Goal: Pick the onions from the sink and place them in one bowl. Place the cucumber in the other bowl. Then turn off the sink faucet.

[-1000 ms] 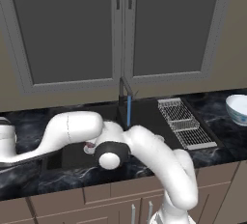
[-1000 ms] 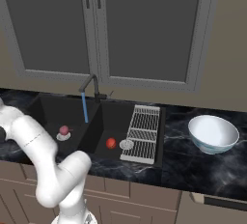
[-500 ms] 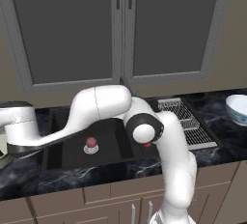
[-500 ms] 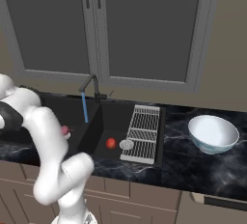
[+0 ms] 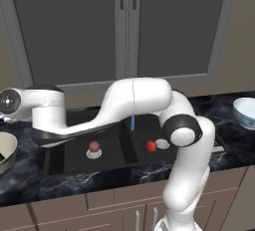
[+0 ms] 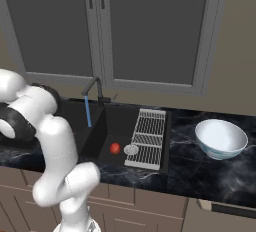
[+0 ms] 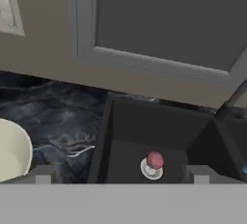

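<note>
Evidently, the pinkish-red onion (image 7: 155, 160) is seen on the left basin's drain, ahead of and between the gripper (image 7: 118, 174)'s widely parted, empty jaws, near the cream bowl (image 7: 12, 153).

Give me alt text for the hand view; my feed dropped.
A dull pinkish-red onion sits on the round silver drain in a basin of the black sink, between the open gripper fingertips. The cream bowl's rim shows at left on the dark marbled counter, below grey cabinet doors.
</note>
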Robot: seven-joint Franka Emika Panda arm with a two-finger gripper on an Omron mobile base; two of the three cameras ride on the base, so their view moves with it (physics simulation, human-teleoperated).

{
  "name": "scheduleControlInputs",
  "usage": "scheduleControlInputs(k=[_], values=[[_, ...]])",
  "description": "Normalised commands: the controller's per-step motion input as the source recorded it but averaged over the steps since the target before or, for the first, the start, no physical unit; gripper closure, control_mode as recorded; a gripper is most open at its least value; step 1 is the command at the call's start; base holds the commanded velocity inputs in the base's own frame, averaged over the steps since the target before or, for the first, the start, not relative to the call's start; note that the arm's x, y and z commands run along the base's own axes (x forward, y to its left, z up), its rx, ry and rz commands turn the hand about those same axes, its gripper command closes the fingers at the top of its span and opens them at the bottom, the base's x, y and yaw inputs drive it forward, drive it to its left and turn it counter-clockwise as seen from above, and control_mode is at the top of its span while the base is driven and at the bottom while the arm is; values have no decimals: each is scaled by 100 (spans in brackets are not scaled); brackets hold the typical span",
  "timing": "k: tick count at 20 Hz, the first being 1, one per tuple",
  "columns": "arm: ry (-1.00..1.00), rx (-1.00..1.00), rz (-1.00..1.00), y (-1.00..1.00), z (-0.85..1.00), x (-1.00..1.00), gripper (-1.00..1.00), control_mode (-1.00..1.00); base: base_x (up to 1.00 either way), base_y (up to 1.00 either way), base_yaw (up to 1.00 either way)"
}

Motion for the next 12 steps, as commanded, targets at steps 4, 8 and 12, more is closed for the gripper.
scheduleControlInputs(k=[4,8,12], values=[[24,15,-38,-100,0,-19,-100,-100,0,0,0],[13,8,-36,-100,0,-22,-100,-100,0,0,0],[0,11,-35,-100,0,-22,-100,-100,0,0,0]])
